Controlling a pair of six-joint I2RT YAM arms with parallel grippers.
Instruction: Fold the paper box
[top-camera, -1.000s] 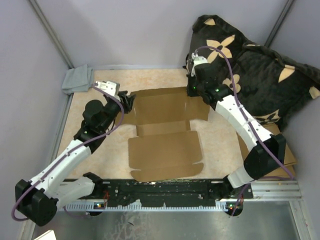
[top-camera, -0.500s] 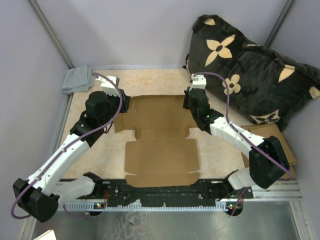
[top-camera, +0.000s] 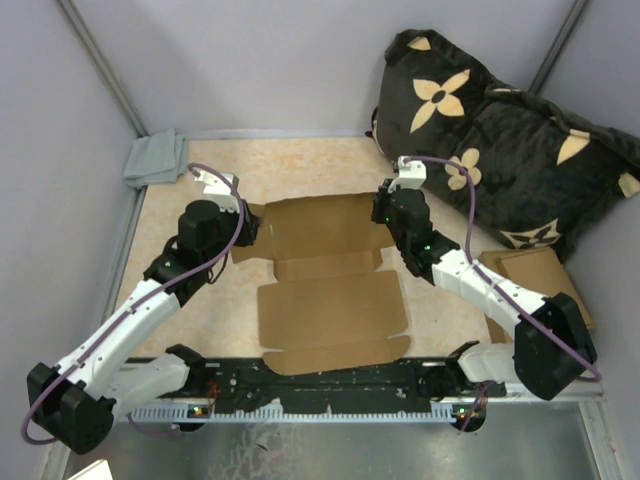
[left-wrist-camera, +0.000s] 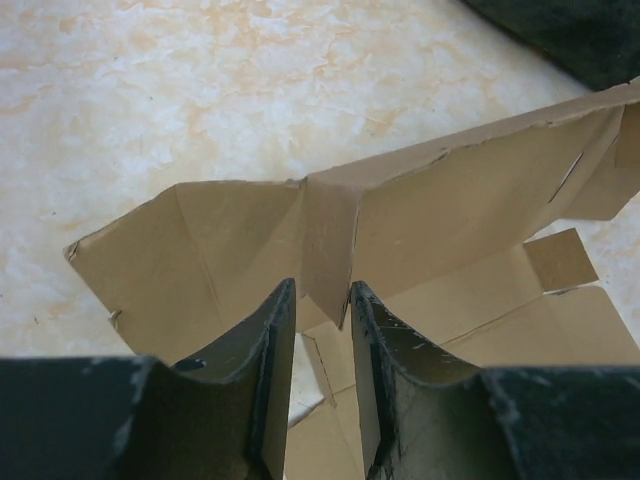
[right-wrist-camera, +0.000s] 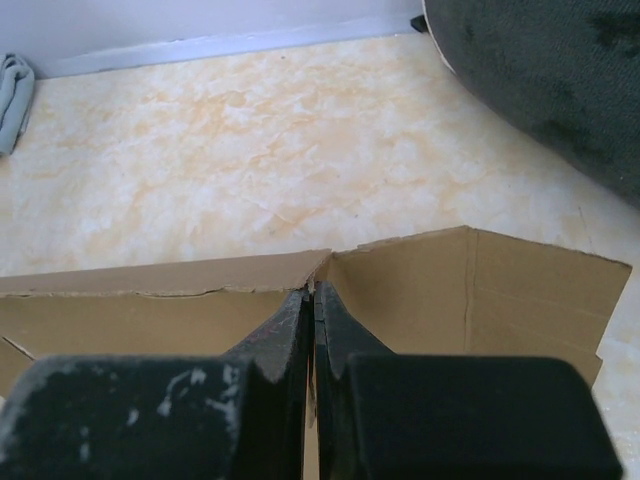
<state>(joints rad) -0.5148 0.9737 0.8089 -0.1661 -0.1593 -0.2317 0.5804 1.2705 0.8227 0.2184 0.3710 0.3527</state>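
The paper box (top-camera: 335, 310) lies opened out on the mottled tabletop, its back panel raised a little between the two grippers. My left gripper (top-camera: 250, 226) is at the box's back left corner. In the left wrist view its jaws (left-wrist-camera: 320, 290) stand slightly apart, with the tip of a folded flap (left-wrist-camera: 330, 240) between them. My right gripper (top-camera: 386, 212) is at the back right corner. In the right wrist view it (right-wrist-camera: 312, 293) is shut on the top edge of the cardboard wall (right-wrist-camera: 480, 290).
A black pillow with tan flowers (top-camera: 500, 130) leans at the back right. Flat cardboard sheets (top-camera: 545, 270) lie at the right, partly under the right arm. A grey cloth (top-camera: 155, 160) sits in the back left corner. Walls enclose the table.
My right gripper has come down from near the pillow to the box's back right corner and closed on it. My left gripper moved nearer along the left corner. The box stayed roughly in place.
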